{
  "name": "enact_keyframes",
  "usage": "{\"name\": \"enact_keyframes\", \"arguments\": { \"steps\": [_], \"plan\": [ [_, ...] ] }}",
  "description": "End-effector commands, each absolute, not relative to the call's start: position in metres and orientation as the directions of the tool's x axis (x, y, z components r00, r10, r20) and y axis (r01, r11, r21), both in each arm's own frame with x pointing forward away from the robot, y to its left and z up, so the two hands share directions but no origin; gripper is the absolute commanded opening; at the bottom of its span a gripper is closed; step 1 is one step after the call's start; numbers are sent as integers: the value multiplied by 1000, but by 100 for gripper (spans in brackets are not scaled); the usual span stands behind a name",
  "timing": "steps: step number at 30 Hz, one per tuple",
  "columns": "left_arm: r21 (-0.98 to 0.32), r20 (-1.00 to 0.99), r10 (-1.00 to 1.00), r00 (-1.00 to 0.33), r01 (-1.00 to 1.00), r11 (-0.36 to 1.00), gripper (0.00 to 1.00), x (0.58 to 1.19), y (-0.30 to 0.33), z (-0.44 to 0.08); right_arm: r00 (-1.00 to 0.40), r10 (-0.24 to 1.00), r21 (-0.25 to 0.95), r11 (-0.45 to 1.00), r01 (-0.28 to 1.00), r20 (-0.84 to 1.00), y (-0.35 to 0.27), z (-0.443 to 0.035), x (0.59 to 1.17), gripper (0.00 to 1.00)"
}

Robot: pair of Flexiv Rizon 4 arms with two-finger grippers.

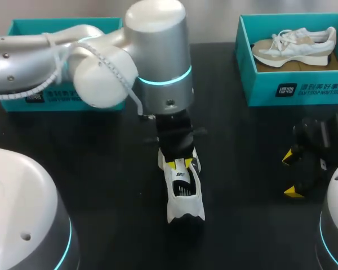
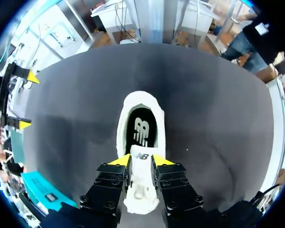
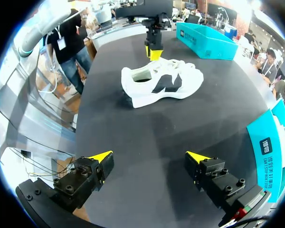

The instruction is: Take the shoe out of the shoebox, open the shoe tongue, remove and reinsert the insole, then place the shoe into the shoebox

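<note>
a black table (image 1: 101, 169) is seen. a white shoe (image 1: 185, 209) is set near its middle, a teal shoebox (image 1: 296, 87) at the far right, and, largely hidden, perhaps another teal box (image 1: 62, 25) at the far left.

Matte black table (image 1: 101, 180), evenly lit, faint sheen across it

Bright, even light; faint soft shadows

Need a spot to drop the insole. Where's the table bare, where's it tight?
Bare: table between shoe and right claw; also left of the shoe toward the left box, partly under the left arm. Tight: at the shoe, left claw shut on its tongue; right box holds a second shoe.
</note>
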State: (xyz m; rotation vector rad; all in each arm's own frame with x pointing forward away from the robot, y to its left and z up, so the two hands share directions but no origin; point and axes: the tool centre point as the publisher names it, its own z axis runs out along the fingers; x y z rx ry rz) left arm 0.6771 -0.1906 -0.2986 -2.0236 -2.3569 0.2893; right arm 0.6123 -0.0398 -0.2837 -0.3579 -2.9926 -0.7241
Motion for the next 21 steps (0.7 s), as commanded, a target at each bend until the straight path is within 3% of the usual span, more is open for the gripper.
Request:
{"name": "enact_keyframes", "arguments": {
  "steps": [1, 3, 19, 21],
  "plan": [
    [-186, -83, 950, -302, 941, 283, 100, 675, -173, -274, -972, 214, 443, 866, 233, 93, -39, -284, 612, 100],
    [-265, -54, 923, -380, 897, 354, 100, 678, -170, -271, -972, 214, 443, 866, 233, 93, -39, -284, 612, 100],
    [-271, -65, 928, -368, 901, 338, 100, 673, -169, -271, -972, 214, 443, 866, 233, 93, -39, -284, 612, 100],
    [-262, -36, 893, -448, 867, 424, 100, 665, -168, -271, -972, 214, 443, 866, 233, 93, -39, -284, 612, 100]
  ]
}}
